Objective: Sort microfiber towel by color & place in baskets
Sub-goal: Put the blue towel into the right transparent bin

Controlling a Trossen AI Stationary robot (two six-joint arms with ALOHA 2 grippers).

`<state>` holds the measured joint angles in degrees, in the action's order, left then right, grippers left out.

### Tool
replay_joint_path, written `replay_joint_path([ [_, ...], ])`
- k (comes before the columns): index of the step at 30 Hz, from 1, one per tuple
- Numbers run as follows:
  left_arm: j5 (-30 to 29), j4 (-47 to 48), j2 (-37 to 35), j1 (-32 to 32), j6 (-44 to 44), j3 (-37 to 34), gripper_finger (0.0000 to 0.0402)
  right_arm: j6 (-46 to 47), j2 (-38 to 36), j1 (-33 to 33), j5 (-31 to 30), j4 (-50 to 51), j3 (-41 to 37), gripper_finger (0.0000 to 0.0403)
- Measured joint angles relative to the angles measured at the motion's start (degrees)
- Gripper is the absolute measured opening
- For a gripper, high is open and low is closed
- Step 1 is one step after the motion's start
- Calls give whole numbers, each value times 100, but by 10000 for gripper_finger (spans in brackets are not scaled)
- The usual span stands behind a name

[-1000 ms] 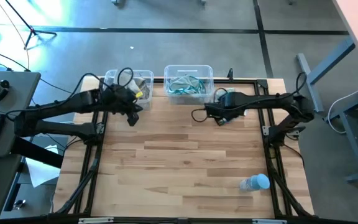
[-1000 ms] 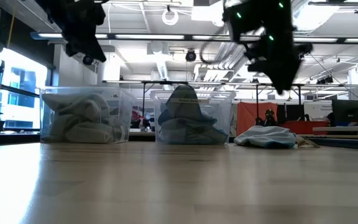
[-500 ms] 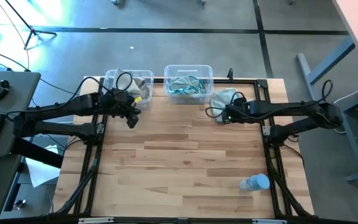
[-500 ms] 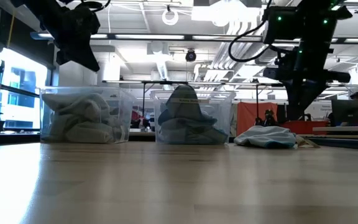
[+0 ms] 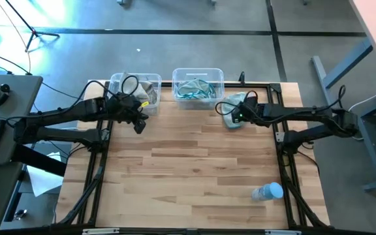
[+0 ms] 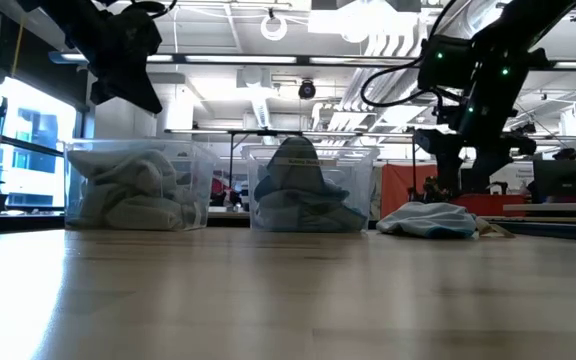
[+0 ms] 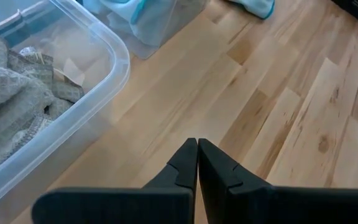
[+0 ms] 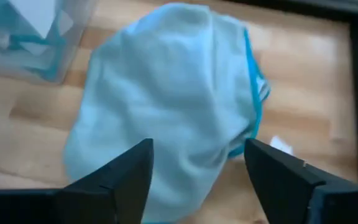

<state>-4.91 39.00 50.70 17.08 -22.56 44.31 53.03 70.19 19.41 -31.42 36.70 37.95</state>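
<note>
Two clear plastic rectangular tubs sit at the far edge of the wooden worktop [image 5: 194, 170]: the left tub [image 5: 150, 81] holds grey-beige cloths, the right tub [image 5: 198, 74] pale teal ones. The left tool [image 7: 197, 148] hovers beside the left tub, pressed together and empty. The right tool [image 8: 197, 165] is spread above a loose pale teal cloth [image 8: 166, 99] lying right of the tubs; pinching and lifting it seems the next move.

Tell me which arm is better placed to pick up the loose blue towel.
The right. Its open gripper hangs directly over the blue towel. The left gripper is shut, beside the basket of grey towels.
</note>
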Motion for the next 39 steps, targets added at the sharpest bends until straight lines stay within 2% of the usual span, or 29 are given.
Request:
replay_joint_path([
  [7,95,0,0,0,-147,0,0,-841,303,425,-328,-557,0,268],
  [10,211,2,0,0,-195,0,0,-891,641,619,-120,-894,0,268],
  [14,278,2,0,0,-275,0,0,-477,1204,833,227,-929,0,268],
  [19,280,4,0,0,-282,0,0,-408,1860,873,553,-1012,28,262],
  [22,280,4,0,0,-267,0,0,-285,2071,774,744,-981,40,222],
  [28,280,9,0,2,1,0,0,78,1921,211,937,-633,25,42],
  [29,280,9,0,2,61,0,0,137,1843,78,991,-516,16,25],
  [31,280,13,0,2,233,0,0,482,1632,-179,1106,-193,9,24],
  [35,279,15,0,2,856,0,0,1430,1025,-756,1287,677,-41,54],
  [39,278,15,0,2,1516,0,0,2358,203,-1442,1153,1014,-17,36],
])
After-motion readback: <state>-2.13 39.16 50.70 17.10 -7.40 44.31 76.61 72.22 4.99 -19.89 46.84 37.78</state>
